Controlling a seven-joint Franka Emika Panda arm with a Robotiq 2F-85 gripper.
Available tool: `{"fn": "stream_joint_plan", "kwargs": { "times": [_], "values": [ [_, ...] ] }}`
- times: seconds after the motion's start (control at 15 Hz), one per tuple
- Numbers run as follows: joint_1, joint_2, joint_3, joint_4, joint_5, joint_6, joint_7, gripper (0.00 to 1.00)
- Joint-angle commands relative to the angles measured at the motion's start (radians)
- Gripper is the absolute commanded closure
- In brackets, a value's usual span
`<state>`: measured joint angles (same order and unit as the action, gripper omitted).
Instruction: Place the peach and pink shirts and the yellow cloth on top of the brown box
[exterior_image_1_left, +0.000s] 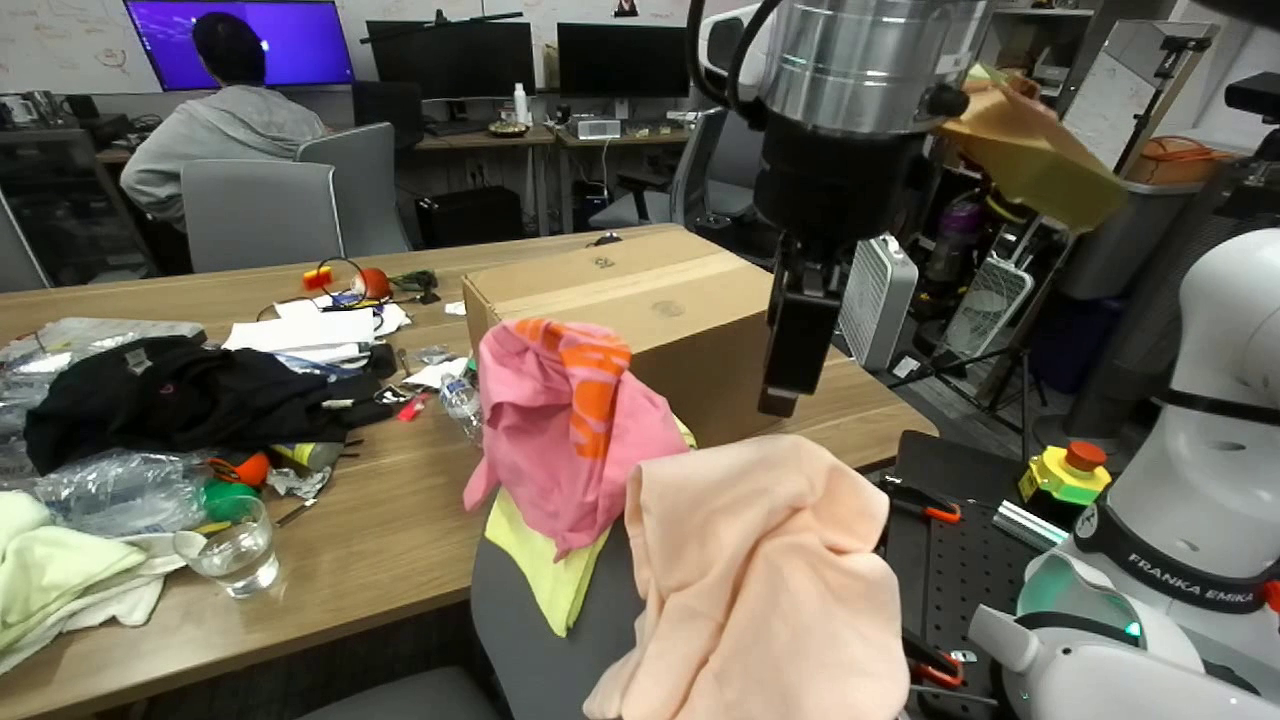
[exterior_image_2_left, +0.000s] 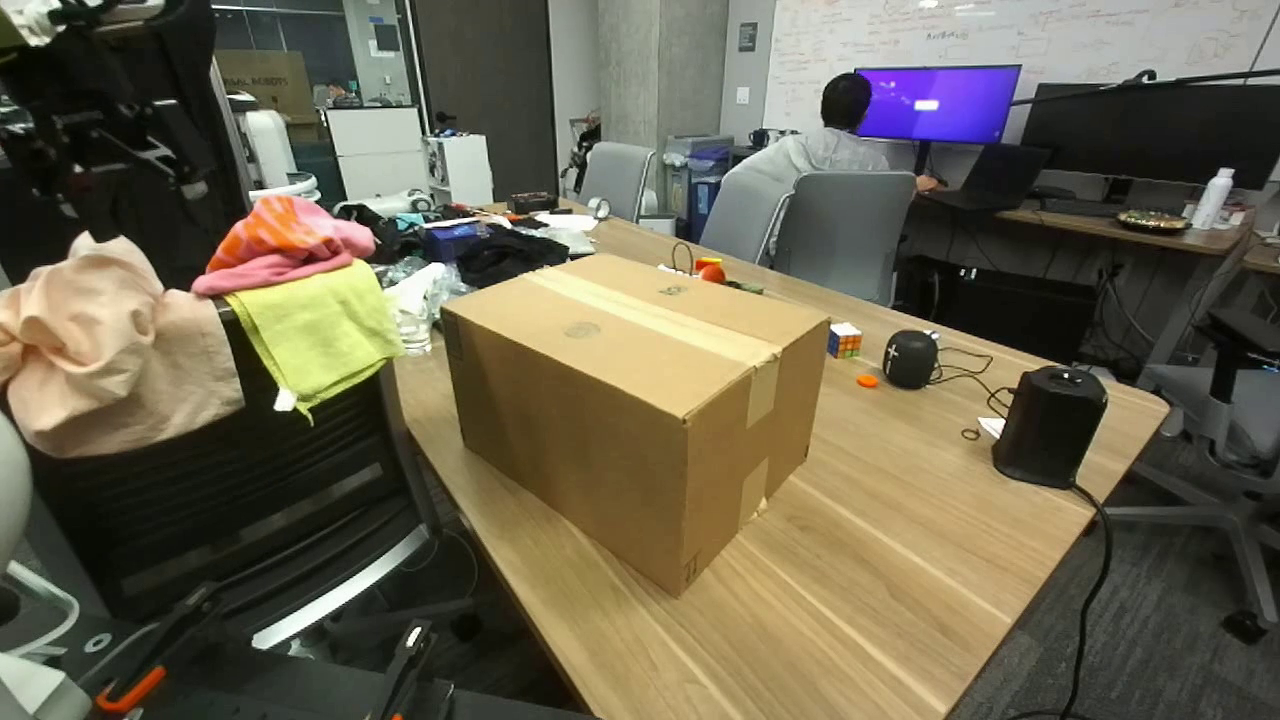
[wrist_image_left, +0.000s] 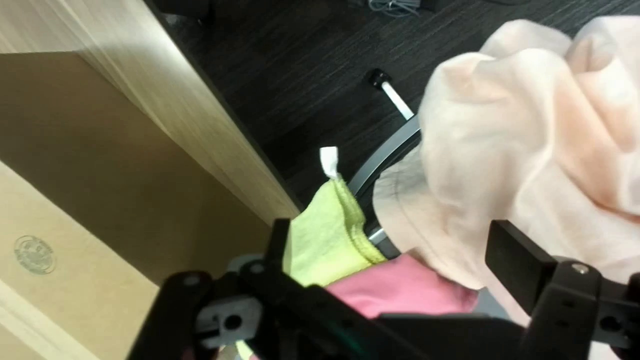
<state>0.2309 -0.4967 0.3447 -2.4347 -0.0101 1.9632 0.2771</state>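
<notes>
Hanging with its two fingers (wrist_image_left: 517, 265) wide apart, the claw (wrist_image_left: 390, 250) holds nothing. In the wrist view, the pink shirt (wrist_image_left: 400, 290) shows low in the middle of the frame, just below the gap between the fingers. The yellow cloth (wrist_image_left: 322, 230) is next to the finger on the left, and its long way goes from the upper middle to the lower left. The big peach shirt (wrist_image_left: 530, 160) fills the right side, and part of it is behind the finger there. The brown box (wrist_image_left: 80, 250) is at the left edge.

In an exterior view, both shirts and the cloth lie over the back of a chair (exterior_image_1_left: 530, 660). The pink shirt sits on top of the yellow cloth, down and to the left of the claw. The peach shirt is right below the claw in that picture, but I can't tell how big the gap is. The box is on the table (exterior_image_1_left: 400, 540), behind the pink shirt, and none of the three is on it.

I think the pink shirt is a good first pick. It is a heap with no clear long side, so the claw may just need to slide over and go down.
</notes>
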Motion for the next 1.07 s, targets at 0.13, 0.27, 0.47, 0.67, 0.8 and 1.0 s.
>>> {"fn": "stream_joint_plan", "kwargs": {
  "times": [0.13, 0.27, 0.47, 0.67, 0.8, 1.0],
  "values": [
    [0.056, 0.058, 0.0, 0.08, 0.092, -0.09, -0.011, 0.0],
    [0.075, 0.059, -0.007, 0.081, 0.133, -0.106, -0.032, 0.0],
    [0.103, 0.055, -0.016, 0.068, 0.207, -0.104, -0.086, 0.0],
    [0.127, 0.051, -0.02, 0.047, 0.271, -0.079, -0.153, 0.0],
    [0.138, 0.047, -0.024, 0.032, 0.306, -0.059, -0.201, 0.0],
    [0.146, 0.038, -0.023, 0.003, 0.331, -0.017, -0.259, 0.0]
  ]
}}
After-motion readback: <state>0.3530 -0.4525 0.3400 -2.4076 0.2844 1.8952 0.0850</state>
